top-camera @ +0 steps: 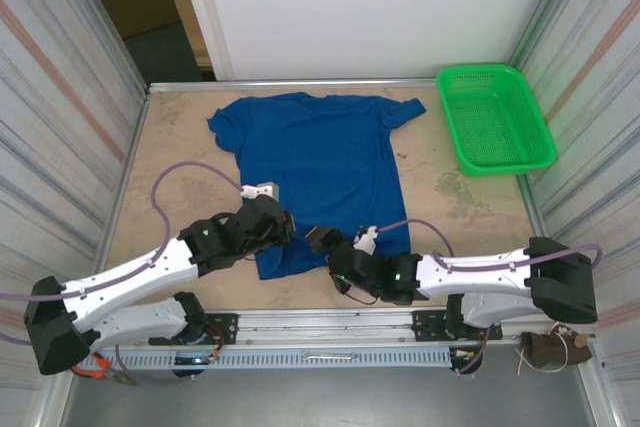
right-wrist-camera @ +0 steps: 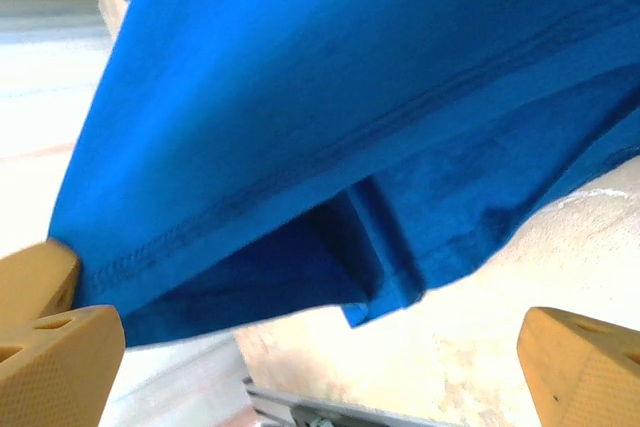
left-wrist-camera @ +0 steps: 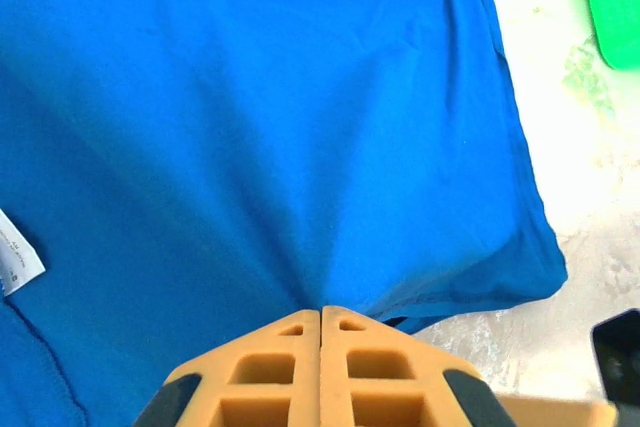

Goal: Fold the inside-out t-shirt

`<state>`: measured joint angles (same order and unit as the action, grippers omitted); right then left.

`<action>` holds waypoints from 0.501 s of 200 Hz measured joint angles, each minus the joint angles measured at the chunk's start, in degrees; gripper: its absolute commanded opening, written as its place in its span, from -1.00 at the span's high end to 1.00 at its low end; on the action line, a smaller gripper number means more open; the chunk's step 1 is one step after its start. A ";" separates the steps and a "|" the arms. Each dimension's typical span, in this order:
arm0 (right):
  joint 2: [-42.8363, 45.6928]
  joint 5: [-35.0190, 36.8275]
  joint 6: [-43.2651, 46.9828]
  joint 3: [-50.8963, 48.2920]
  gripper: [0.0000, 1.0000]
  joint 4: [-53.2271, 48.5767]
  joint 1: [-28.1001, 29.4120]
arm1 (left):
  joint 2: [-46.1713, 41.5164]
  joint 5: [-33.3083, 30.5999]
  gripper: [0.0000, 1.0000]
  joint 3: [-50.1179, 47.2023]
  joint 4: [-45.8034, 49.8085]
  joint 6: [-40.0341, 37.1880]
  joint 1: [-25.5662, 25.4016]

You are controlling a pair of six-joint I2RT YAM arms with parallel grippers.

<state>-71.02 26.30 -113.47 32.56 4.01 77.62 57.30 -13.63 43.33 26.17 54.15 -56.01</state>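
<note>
Royal-blue cotton short-sleeved t-shirt (top-camera: 320, 162) lies spread on the pale, scuffed table (top-camera: 465, 212). Sleeves point to the far side, hem to the near edge by the arms. Seam stitching shows along the hem in the right wrist view.

Small white sewn-in label (top-camera: 258, 190) sticks out at the shirt's left side seam. The left wrist view catches it at the frame edge (left-wrist-camera: 15, 252). It carries faint grey print, too small to read. No brand or other writing is legible anywhere.

Left gripper (top-camera: 280, 232) is at the near-left part of the hem. From its wrist camera (left-wrist-camera: 320, 315), the orange jaws are pressed together on a pinch of the blue cloth (left-wrist-camera: 300, 127), with creases fanning out from the tips.

Right gripper (top-camera: 335, 247) sits at the hem just beside it, toward the middle. In its wrist view (right-wrist-camera: 315, 347) the jaws stand wide apart with nothing clamped. The raised hem (right-wrist-camera: 330, 127) hangs between and above them, its edge touching the left-hand finger (right-wrist-camera: 45, 332). A folded-under corner shows beneath it.

Green plastic mesh basket (top-camera: 495, 117) stands at the far right corner, well apart from the shirt.
</note>
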 measured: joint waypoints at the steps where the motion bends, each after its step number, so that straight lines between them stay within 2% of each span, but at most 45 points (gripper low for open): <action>1: -0.07 0.07 -0.13 -0.07 -0.98 0.09 0.00 | -0.04 0.00 1.00 -0.02 0.00 0.02 0.00; 55: -5.68 5.66 -4.44 -2.19 -0.98 7.58 -0.55 | -2.49 0.04 1.00 -0.35 -0.15 1.27 0.00; 100: -8.35 8.92 -4.02 -2.51 -0.96 13.70 -4.26 | -2.58 0.31 1.00 -1.01 -0.24 1.64 0.00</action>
<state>-79.37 35.22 -117.49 30.04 17.72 73.36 54.72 -13.32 42.33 25.93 55.79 -56.01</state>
